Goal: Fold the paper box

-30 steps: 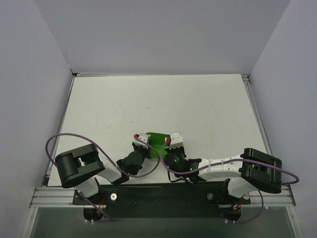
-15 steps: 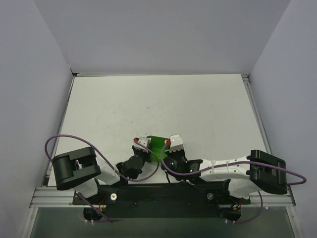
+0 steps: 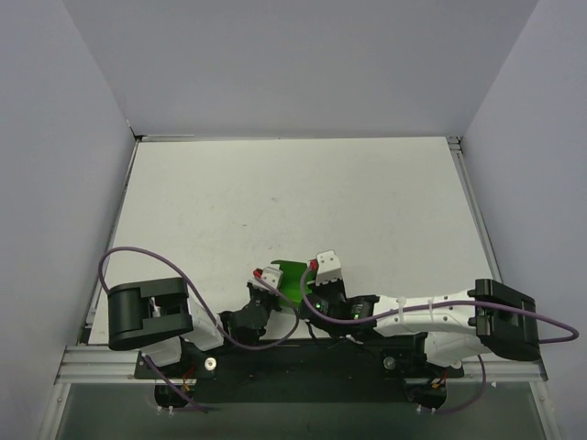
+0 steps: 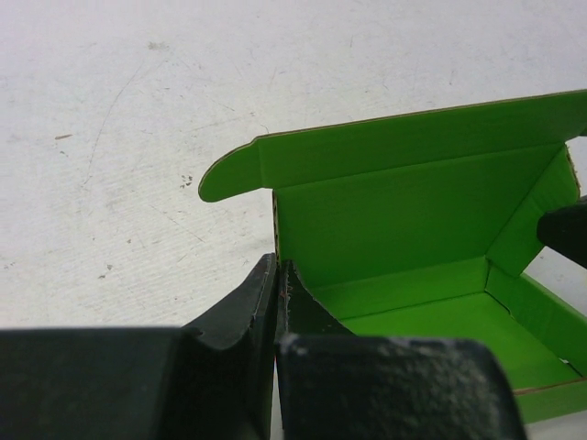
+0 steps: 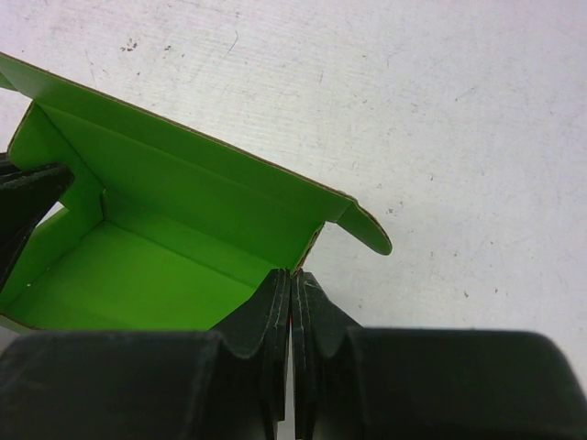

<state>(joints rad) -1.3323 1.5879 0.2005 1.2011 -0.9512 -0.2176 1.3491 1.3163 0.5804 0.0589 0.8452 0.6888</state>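
The paper box (image 3: 293, 278) is bright green and lies open near the table's front edge, between my two wrists. In the left wrist view the paper box (image 4: 413, 247) shows its open inside, with a rounded tab sticking out at its upper left. My left gripper (image 4: 276, 266) is shut on the box's left side wall. In the right wrist view the paper box (image 5: 156, 238) fills the left half, with a rounded tab at its right corner. My right gripper (image 5: 292, 278) is shut on the right side wall. The left gripper's dark fingertip (image 5: 27, 197) shows at the box's far end.
The white table (image 3: 293, 192) stretches away beyond the box, enclosed by grey walls on three sides. Both arm bases and purple cables (image 3: 128, 257) crowd the near edge along the black rail (image 3: 293, 357).
Both wrists and the green box have moved nearer to the table's front edge. The arms' elbows have shifted slightly to the right. Both grips stay closed on the box.
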